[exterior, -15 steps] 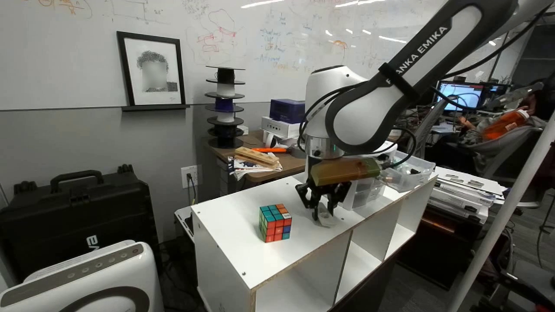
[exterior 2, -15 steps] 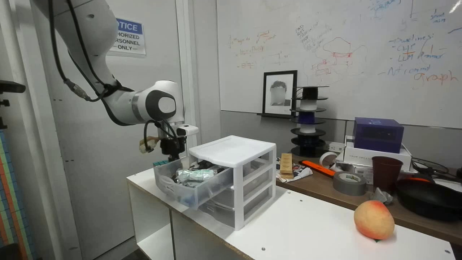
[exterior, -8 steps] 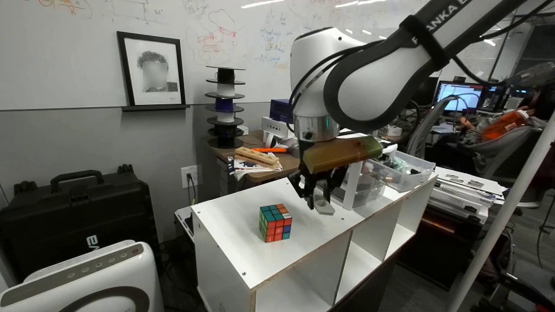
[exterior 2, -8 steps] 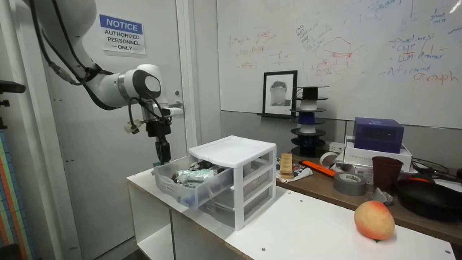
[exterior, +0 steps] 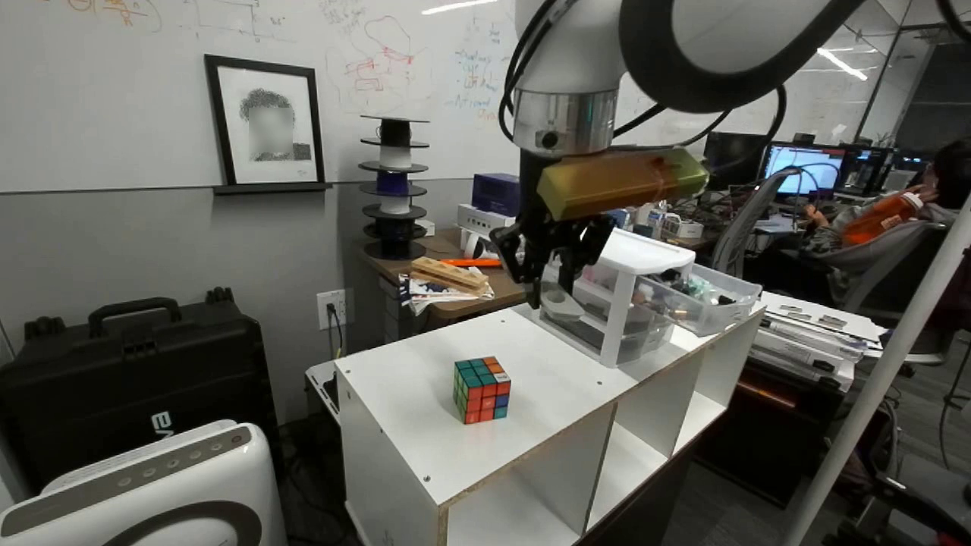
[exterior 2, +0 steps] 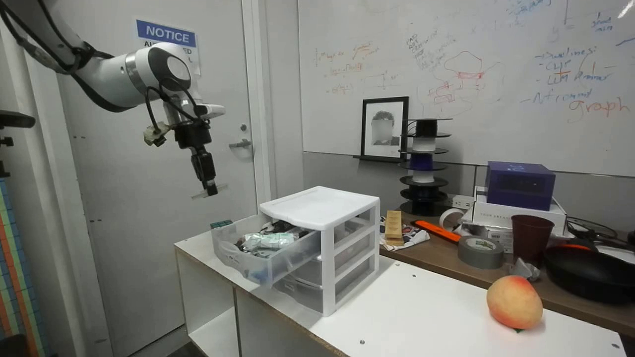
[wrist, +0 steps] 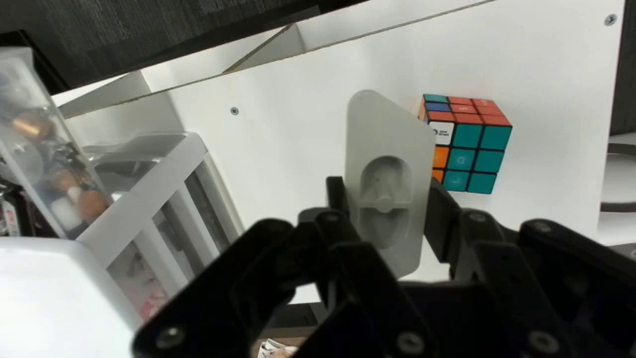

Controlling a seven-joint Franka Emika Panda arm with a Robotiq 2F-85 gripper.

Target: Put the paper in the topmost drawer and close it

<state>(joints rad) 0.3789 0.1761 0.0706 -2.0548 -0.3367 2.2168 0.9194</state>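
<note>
The paper (wrist: 387, 129) is a flat, pale grey-white piece with two moulded hollows. My gripper (wrist: 387, 196) is shut on it across its width, one finger against each long edge. In an exterior view the gripper (exterior: 552, 287) holds the paper (exterior: 565, 309) above the white shelf top; in an exterior view the paper (exterior 2: 199, 194) juts out either side of the fingertips. The topmost drawer (exterior 2: 292, 260) stands pulled out of the white unit (exterior 2: 317, 206), filled with a silver-green packet and other small items. The gripper is higher than the drawer and off to its side.
A Rubik's cube (exterior: 482, 390) rests on the white shelf (exterior: 410, 394). The unit's lower drawers (exterior 2: 302, 292) are under the open one. A peach-like fruit (exterior 2: 514, 302) lies on the shelf's other side. A brown desk (exterior 2: 436, 258) holding tape, a cup and a pan is behind.
The gripper has risen from close to the shelf top, carrying the paper upward. In an exterior view it has also shifted left, away from the drawer unit. Drawer and cube are unmoved.
</note>
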